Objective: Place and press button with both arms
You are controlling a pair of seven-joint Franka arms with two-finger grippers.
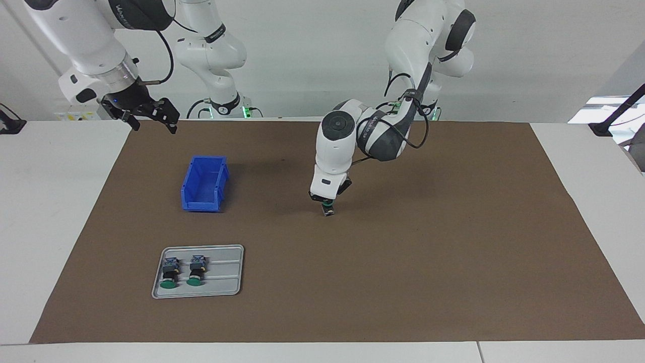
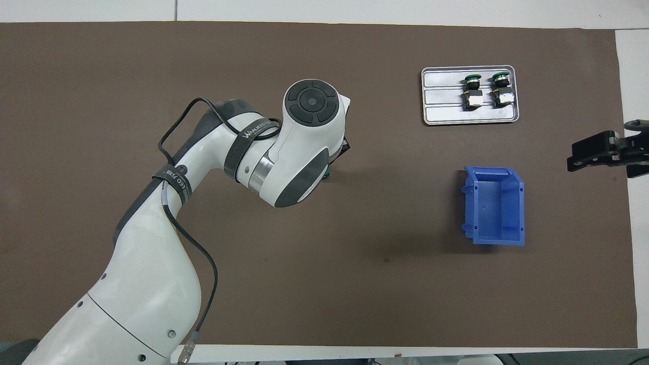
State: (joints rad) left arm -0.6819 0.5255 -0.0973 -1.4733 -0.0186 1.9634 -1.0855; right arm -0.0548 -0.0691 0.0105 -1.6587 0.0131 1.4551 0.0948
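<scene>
Centrally, left pincer [image 1: 328,205] clenched on top of the button [image 1: 329,209], its base at the brown mat [image 1: 403,252] mid-worktop, right pincer [image 1: 146,113] released, raised over the mat's corner near the blue bin [image 1: 204,184], two spare buttons [image 1: 182,271] lying in a grey tray [image 1: 227,272].

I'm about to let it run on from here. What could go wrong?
1. The left gripper is shut and on top of the button, which stands on the mat; nudged, it may topple.
2. The right gripper waits open, well away from the button; a press off centre could knock it over.
</scene>
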